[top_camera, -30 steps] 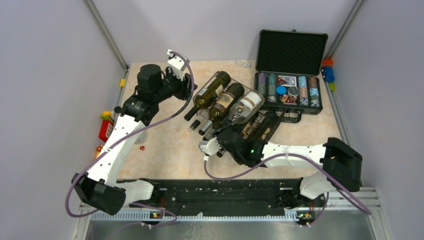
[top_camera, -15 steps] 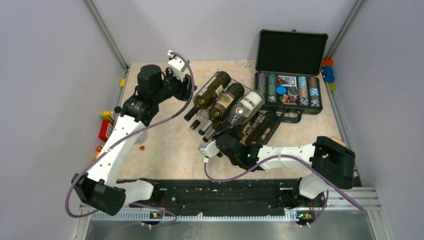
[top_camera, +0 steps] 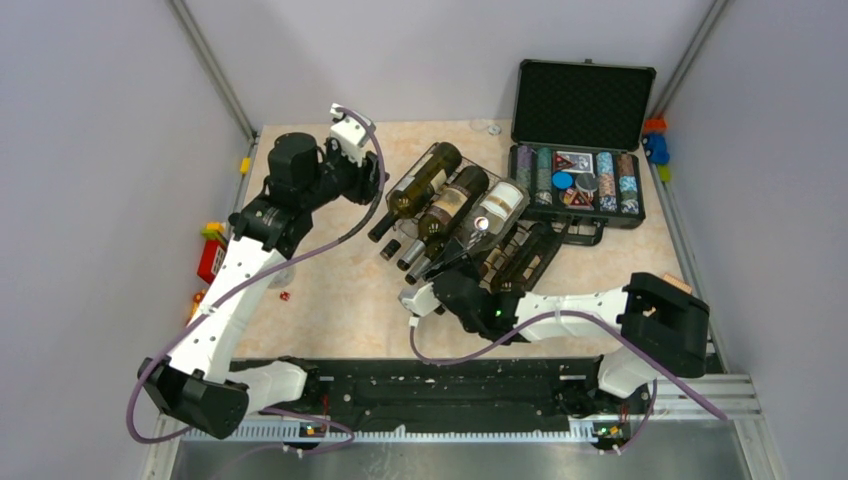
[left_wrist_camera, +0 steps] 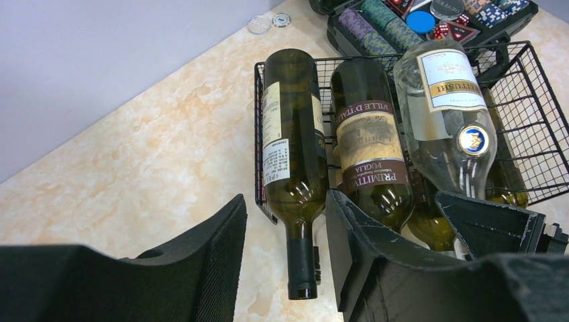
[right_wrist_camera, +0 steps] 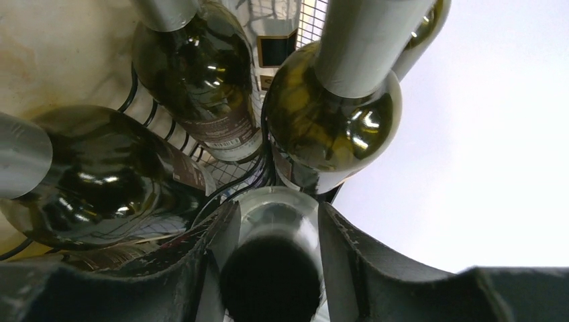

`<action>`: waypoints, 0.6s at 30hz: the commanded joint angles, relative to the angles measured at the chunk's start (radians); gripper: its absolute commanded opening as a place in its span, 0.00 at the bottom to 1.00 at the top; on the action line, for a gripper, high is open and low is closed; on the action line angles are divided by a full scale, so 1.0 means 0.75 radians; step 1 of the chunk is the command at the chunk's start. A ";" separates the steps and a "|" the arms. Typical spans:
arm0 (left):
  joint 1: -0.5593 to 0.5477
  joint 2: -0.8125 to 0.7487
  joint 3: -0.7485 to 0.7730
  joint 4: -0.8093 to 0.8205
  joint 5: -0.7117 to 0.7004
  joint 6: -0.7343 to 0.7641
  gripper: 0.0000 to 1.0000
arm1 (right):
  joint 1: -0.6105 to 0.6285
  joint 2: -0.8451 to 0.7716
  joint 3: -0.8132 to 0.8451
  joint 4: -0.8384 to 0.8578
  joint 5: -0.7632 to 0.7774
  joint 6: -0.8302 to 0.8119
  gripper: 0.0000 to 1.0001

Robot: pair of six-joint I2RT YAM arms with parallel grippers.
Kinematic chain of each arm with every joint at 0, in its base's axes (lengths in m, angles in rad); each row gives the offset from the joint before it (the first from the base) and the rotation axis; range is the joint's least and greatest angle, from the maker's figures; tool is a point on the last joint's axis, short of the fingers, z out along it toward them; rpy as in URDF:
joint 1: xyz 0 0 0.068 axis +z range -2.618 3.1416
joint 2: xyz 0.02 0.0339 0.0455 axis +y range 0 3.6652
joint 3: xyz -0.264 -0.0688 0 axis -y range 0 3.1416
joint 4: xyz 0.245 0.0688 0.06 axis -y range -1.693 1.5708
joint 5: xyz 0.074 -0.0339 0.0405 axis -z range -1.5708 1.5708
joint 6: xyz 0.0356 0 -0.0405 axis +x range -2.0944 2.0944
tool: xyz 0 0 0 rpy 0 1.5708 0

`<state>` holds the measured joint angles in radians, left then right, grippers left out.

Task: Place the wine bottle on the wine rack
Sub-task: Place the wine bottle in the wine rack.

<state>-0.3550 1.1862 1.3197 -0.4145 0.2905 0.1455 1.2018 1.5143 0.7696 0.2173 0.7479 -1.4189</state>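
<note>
I judge placement nearly done: the wine bottle [top_camera: 494,211] lies on the wine rack [left_wrist_camera: 537,134], centre of the overhead view. The right gripper [right_wrist_camera: 272,231] is opening around its neck; withdrawal remains. The left gripper [left_wrist_camera: 283,204] is partly open and empty.

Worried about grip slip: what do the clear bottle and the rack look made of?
The clear bottle looks like smooth glossy glass: see-through, with bright highlights. The wine rack looks like black-coated metal wire, judging by its thin grid.

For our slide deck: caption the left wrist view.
Left gripper, open, faces three bottles lying on the wine rack.
</note>
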 commanded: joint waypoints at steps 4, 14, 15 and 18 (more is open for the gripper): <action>0.007 -0.040 0.007 0.014 -0.033 0.015 0.52 | 0.030 -0.048 -0.025 0.007 0.023 0.019 0.57; 0.008 -0.027 0.041 -0.038 -0.124 0.041 0.54 | 0.056 -0.125 -0.046 -0.059 0.022 0.076 0.85; 0.009 -0.029 0.046 -0.057 -0.149 0.047 0.54 | 0.060 -0.145 -0.048 -0.077 0.017 0.098 0.90; 0.017 -0.035 0.072 -0.127 -0.238 0.068 0.59 | 0.064 -0.225 -0.037 -0.171 -0.030 0.204 0.95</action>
<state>-0.3538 1.1858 1.3216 -0.4572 0.2073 0.1688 1.2304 1.4448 0.7437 0.1551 0.7433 -1.3655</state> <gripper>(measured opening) 0.561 0.933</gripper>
